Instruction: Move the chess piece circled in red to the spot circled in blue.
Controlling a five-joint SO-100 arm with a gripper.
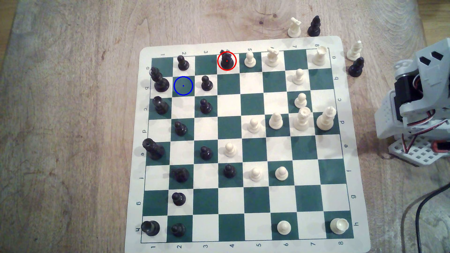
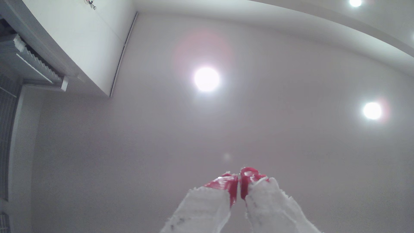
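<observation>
The knight [image 1: 226,60], ringed in red, stands on the board's [image 1: 360,170] far row in the exterior view, on the column marked 4, with a white pawn [image 1: 249,59] just to its right. The spot [image 1: 183,85], a green square ringed in blue, lies one row nearer and two columns left, between two black pieces. The gripper [image 2: 238,179] points at the ceiling [image 2: 156,134], its red-tipped fingers [image 2: 226,182] pressed together on nothing.

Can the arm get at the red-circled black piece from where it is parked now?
Probably yes, but not directly. The gripper points at the ceiling, jaws together and empty, and the arm sits off the board's right edge in the exterior view. The chess piece stands with free squares beside it.
</observation>
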